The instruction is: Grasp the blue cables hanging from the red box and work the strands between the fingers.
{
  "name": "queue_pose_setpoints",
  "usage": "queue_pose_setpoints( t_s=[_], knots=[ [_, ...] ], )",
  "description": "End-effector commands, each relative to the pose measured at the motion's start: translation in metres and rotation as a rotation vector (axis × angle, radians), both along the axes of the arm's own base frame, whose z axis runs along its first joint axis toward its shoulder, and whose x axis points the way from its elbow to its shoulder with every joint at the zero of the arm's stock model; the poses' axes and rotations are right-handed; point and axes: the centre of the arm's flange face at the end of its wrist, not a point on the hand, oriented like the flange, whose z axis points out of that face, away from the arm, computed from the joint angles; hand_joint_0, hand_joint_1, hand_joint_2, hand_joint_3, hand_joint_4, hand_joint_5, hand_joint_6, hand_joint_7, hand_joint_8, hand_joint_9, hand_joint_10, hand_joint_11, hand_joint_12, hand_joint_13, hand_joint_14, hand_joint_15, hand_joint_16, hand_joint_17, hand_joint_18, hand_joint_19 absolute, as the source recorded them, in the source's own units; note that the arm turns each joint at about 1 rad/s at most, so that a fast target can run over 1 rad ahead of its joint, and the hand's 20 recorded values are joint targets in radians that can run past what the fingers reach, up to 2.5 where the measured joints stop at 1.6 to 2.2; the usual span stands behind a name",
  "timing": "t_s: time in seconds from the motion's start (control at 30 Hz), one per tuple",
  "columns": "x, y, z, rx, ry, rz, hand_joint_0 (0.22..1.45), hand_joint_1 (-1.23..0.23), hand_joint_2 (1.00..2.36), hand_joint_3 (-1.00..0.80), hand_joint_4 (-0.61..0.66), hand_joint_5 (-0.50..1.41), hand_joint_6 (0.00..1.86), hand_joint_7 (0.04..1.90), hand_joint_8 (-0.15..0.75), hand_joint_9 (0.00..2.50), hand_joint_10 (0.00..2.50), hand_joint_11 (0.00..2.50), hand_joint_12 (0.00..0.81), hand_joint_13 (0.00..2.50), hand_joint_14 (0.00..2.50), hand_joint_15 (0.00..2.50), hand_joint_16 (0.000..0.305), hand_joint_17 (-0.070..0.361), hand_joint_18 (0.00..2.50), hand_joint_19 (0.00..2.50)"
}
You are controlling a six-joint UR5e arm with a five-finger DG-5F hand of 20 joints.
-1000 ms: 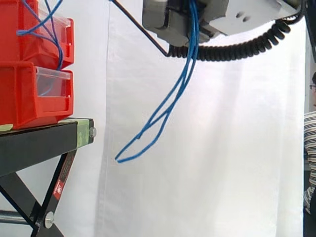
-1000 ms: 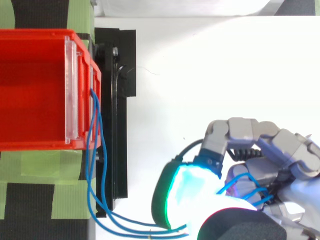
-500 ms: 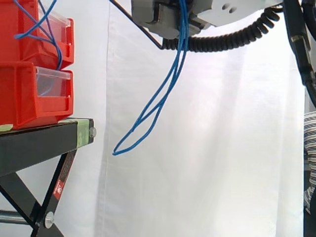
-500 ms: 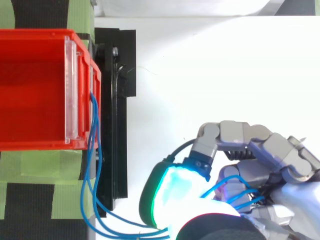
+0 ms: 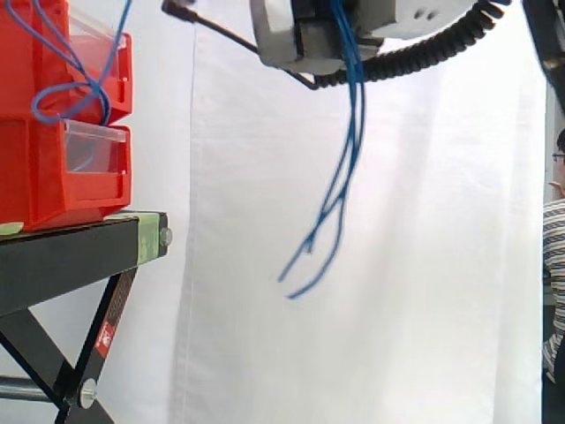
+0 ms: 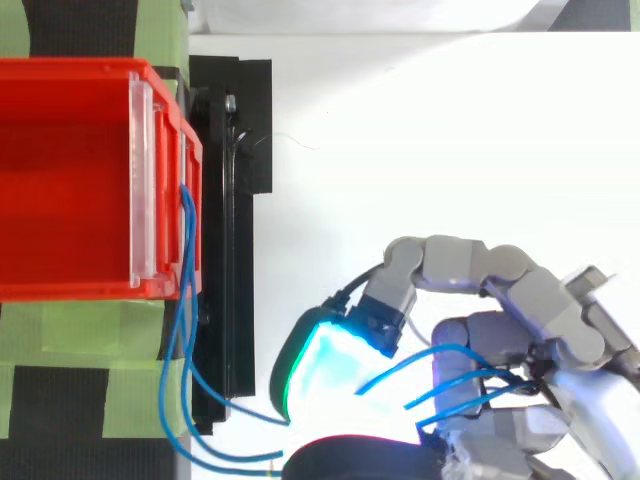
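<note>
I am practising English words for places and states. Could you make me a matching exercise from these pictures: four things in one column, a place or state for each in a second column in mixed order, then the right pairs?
Things:
1. blue cables
2. red bins
3. hand
4. stand

Places or states:
A. stacked one on the other
B. black, with green tape at its edge
C. curled round thin strands
D. hanging loose before the white curtain

Pairs: 1-D, 2-A, 3-C, 4-B.
</note>
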Motion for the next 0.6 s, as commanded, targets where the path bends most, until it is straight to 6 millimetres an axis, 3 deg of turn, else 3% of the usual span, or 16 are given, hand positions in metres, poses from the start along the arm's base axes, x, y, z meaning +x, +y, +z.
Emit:
queue_pose_setpoints(
  t_s=[0.0, 0.5, 0.57],
  knots=[
    [-0.004, 0.001, -0.004, -0.11, 0.147, 0.0, 0.91, -0.61, 1.01, -0.62, 0.24, 0.16, 0.96, 1.23, 0.384, 0.99, 2.5, 2.5, 0.419, 1.08, 2.5, 1.64, 0.046, 0.104, 1.46, 1.18],
    [-0.009, -0.003, -0.009, -0.159, 0.217, -0.002, 0.91, -0.6, 1.01, -0.63, 0.24, 0.15, 0.97, 1.22, 0.384, 0.99, 2.5, 2.5, 0.419, 1.08, 2.5, 1.64, 0.046, 0.104, 1.46, 1.18],
    [-0.015, -0.007, -0.015, -0.207, 0.286, -0.001, 0.91, -0.61, 1.01, -0.63, 0.25, 0.15, 0.97, 1.22, 0.384, 0.99, 2.5, 2.5, 0.419, 1.08, 2.5, 1.64, 0.046, 0.104, 1.46, 1.18]
  ],
)
